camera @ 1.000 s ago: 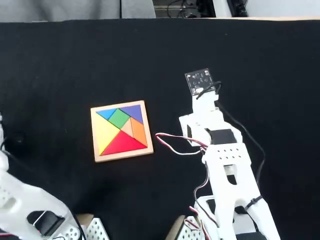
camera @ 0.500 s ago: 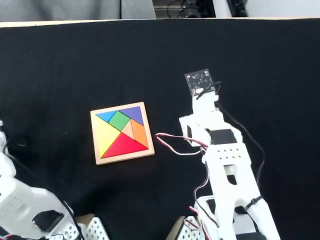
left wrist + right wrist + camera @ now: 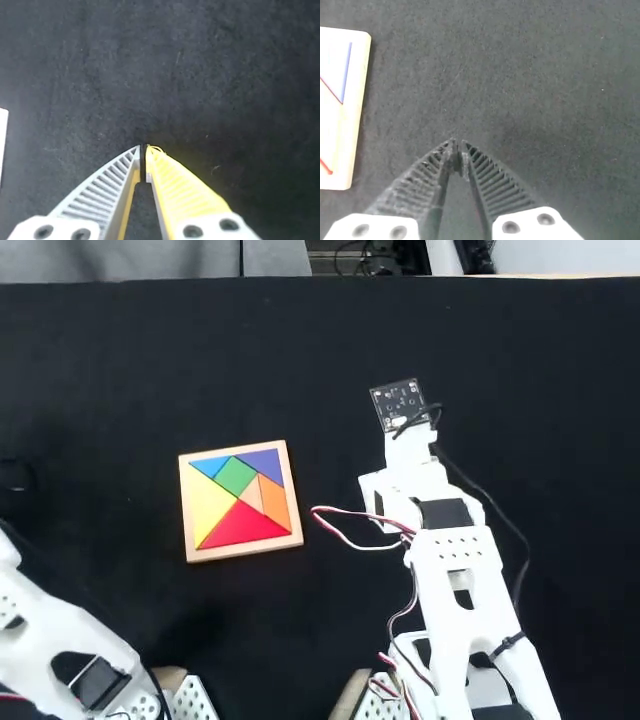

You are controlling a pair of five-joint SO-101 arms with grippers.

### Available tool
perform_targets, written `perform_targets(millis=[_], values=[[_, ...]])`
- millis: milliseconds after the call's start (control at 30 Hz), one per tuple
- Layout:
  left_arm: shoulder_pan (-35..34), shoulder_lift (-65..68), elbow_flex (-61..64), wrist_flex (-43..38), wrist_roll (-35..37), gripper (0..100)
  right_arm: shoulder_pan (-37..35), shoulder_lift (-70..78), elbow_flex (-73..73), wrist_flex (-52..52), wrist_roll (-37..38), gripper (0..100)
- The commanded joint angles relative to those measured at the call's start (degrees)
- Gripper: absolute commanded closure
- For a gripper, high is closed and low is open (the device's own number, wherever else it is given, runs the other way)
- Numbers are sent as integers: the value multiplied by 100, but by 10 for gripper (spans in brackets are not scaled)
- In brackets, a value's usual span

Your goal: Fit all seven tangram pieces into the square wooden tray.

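The square wooden tray [image 3: 242, 553] lies left of centre on the black cloth in the high view. Inside it sit a red triangle [image 3: 245, 528], a yellow triangle [image 3: 207, 505], a green square [image 3: 237, 476], a blue triangle [image 3: 210, 465], a purple piece [image 3: 263, 462], an orange piece [image 3: 277, 500] and a tan triangle [image 3: 257, 497], all lying flat. The right arm [image 3: 430, 510] stands just right of the tray. My right gripper [image 3: 456, 146] is shut over bare cloth, with the tray's rim [image 3: 359, 115] beside it. My left gripper [image 3: 145, 148] is shut and holds nothing.
The left arm's white body [image 3: 50, 640] fills the near left corner of the high view. A red and white cable [image 3: 345, 530] loops from the right arm toward the tray. The table's far edge [image 3: 320, 278] runs along the back. A pale edge [image 3: 2, 145] shows beside the left gripper.
The left arm has shifted about in the near left corner. The right arm has stayed put, and the tray with its pieces has barely moved.
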Motion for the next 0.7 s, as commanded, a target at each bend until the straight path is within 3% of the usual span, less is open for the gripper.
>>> perform_targets(millis=[0,367,533,667], values=[[75,738,-989,888,167,971,-62,-224,-31,0,-9,988],[-374,431,-1121,1108,-149,971,-44,-233,-259,62,-9,988],[127,-1108,-1604,2374,765,971,-44,-233,-1437,1108,-44,988],[910,-2752,-1736,3473,1169,970,-44,-242,-2703,2303,-53,987]])
